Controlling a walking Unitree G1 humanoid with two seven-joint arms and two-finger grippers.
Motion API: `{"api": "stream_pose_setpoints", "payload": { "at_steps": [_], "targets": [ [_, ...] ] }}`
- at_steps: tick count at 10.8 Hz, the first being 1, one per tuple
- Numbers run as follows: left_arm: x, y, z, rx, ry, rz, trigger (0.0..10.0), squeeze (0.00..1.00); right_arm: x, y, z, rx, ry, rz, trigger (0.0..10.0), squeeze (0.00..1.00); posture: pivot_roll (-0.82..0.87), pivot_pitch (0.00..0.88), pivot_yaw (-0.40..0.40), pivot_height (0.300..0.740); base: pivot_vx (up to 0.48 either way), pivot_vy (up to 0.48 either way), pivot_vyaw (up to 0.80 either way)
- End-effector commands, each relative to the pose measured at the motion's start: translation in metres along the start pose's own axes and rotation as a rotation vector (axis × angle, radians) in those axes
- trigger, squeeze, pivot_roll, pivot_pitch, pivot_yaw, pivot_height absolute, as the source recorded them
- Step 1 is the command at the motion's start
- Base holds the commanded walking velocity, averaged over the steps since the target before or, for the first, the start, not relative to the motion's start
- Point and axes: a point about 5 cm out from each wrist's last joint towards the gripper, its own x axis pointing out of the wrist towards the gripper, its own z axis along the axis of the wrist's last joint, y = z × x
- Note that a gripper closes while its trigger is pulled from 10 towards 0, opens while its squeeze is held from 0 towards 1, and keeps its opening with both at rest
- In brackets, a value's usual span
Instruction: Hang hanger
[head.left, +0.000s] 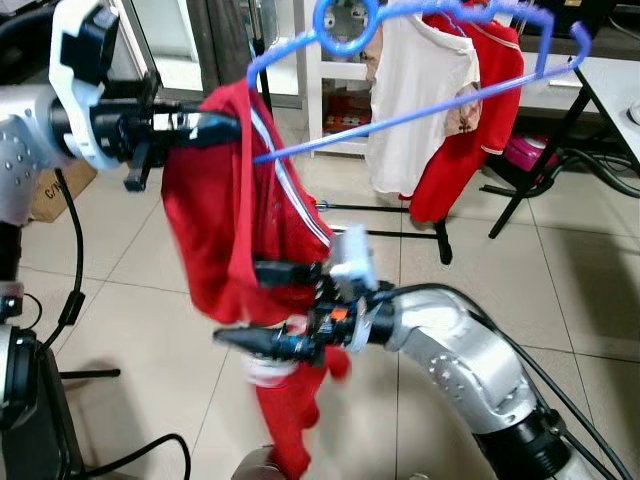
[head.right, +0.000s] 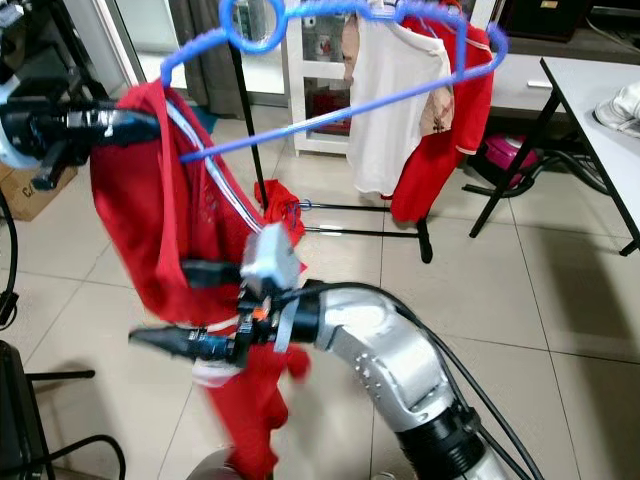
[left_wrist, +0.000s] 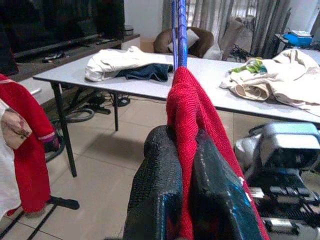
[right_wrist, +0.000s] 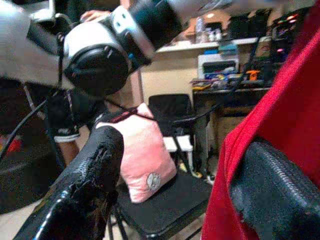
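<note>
Left wrist view shows the left gripper (left_wrist: 186, 200) clenched on the red garment (head.left: 240, 220) at the blue hanger (head.left: 420, 75)'s shoulder, holding it up nearly still, away from the rack at one o'clock, while the right gripper (head.left: 262, 305) spreads open against the cloth's lower part, likely steadying it.

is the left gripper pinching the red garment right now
Yes, in the left wrist view the left gripper has its fingers closed on the red garment.

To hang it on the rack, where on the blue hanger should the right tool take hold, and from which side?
Probably the long straight bar of the blue hanger, approached from below. The red garment covers only the end pinched by the left tool, while the bar is bare and slanted, and the ring hook must stay free. The right tool is open beside the garment.
</note>
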Motion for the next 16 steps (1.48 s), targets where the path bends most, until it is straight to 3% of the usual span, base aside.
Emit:
{"api": "stream_pose_setpoints", "payload": {
  "at_steps": [1,4,5,6,7,8,11,12,16],
  "targets": [
    [-0.002,0.000,0.014,0.060,-0.019,0.012,0.0,0.00,0.005,0.003,-0.001,-0.019,0.024,0.058,10.0,0.00,0.13,0.095,0.077,0.740,0.000,0.000,0.00],
    [-0.002,0.007,0.024,0.096,-0.022,0.032,0.0,0.00,0.001,0.008,-0.019,0.031,0.125,0.187,10.0,0.00,0.14,0.086,0.074,0.740,0.000,0.000,0.00],
    [-0.003,0.008,0.029,0.113,-0.021,0.038,0.0,0.00,-0.006,0.008,-0.027,0.062,0.166,0.210,9.6,0.00,0.14,0.086,0.074,0.740,0.000,0.000,0.00],
    [-0.005,0.010,0.033,0.123,-0.021,0.046,0.0,0.00,-0.015,0.008,-0.034,0.094,0.204,0.226,6.4,0.00,0.14,0.078,0.072,0.740,0.000,0.000,0.00],
    [-0.007,0.012,0.036,0.133,-0.017,0.056,0.0,0.00,-0.022,0.007,-0.039,0.121,0.230,0.231,3.8,0.00,0.14,0.078,0.072,0.740,0.000,0.000,0.00],
    [-0.011,0.014,0.039,0.144,-0.013,0.072,0.0,0.00,-0.039,0.007,-0.048,0.172,0.278,0.229,0.0,0.00,0.14,0.072,0.073,0.740,0.000,0.000,0.00],
    [-0.020,0.018,0.037,0.141,0.002,0.104,0.0,0.00,-0.073,0.004,-0.060,0.248,0.348,0.168,0.0,0.00,0.13,0.057,0.083,0.740,0.000,0.000,0.00],
    [-0.021,0.019,0.036,0.138,0.004,0.105,0.0,0.00,-0.077,0.003,-0.061,0.254,0.358,0.155,0.0,0.00,0.13,0.057,0.083,0.740,0.000,0.000,0.00],
    [-0.028,0.014,0.007,0.093,0.050,0.113,0.0,0.00,-0.120,-0.006,-0.076,0.286,0.526,-0.007,0.0,0.00,0.10,0.022,0.075,0.740,0.000,0.000,0.00]
  ]
}}
